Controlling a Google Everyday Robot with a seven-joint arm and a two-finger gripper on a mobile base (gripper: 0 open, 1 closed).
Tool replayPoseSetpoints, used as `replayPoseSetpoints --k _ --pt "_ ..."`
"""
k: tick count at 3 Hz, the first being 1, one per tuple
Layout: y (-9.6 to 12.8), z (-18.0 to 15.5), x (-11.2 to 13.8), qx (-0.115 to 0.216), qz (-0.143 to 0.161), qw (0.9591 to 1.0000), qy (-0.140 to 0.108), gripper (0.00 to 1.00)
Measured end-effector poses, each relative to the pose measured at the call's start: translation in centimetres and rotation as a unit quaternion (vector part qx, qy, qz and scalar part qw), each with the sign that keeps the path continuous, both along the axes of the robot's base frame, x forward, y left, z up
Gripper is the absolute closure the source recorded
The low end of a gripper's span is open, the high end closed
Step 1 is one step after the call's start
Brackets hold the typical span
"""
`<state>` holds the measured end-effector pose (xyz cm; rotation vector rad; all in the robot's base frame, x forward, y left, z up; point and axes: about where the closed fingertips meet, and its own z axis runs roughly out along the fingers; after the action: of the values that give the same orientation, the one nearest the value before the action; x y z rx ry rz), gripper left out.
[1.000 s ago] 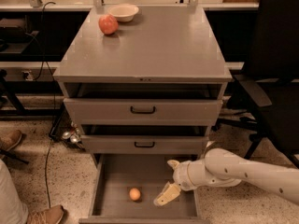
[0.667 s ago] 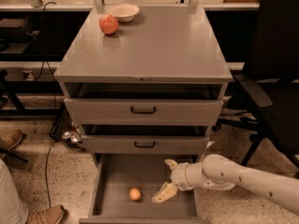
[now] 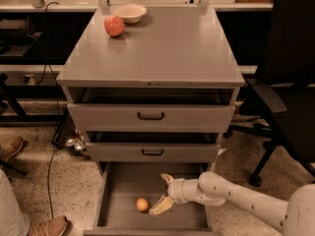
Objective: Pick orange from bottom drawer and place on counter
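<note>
Camera view — smooth round orange [image 3: 142, 204] on flat grey bottom drawer [image 3: 123, 181], cream gripper [image 3: 163, 192] beside, jaws apart.

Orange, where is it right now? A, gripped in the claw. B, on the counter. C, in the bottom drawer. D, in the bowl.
C: the orange lies on the floor of the bottom drawer, just left of the open claw that reaches into the drawer.

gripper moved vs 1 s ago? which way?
Yes. The gripper, fingers open, has shifted left inside the bottom drawer. The gap to the orange, which has not moved on the drawer floor, is now smaller.
</note>
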<state>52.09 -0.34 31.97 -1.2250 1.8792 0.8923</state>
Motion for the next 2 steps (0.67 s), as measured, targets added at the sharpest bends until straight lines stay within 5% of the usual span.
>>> replayPoseSetpoints --k 2 --pt "0.2 -2.4 0.2 -0.028 -0.014 0.9995 -0.007 0.0"
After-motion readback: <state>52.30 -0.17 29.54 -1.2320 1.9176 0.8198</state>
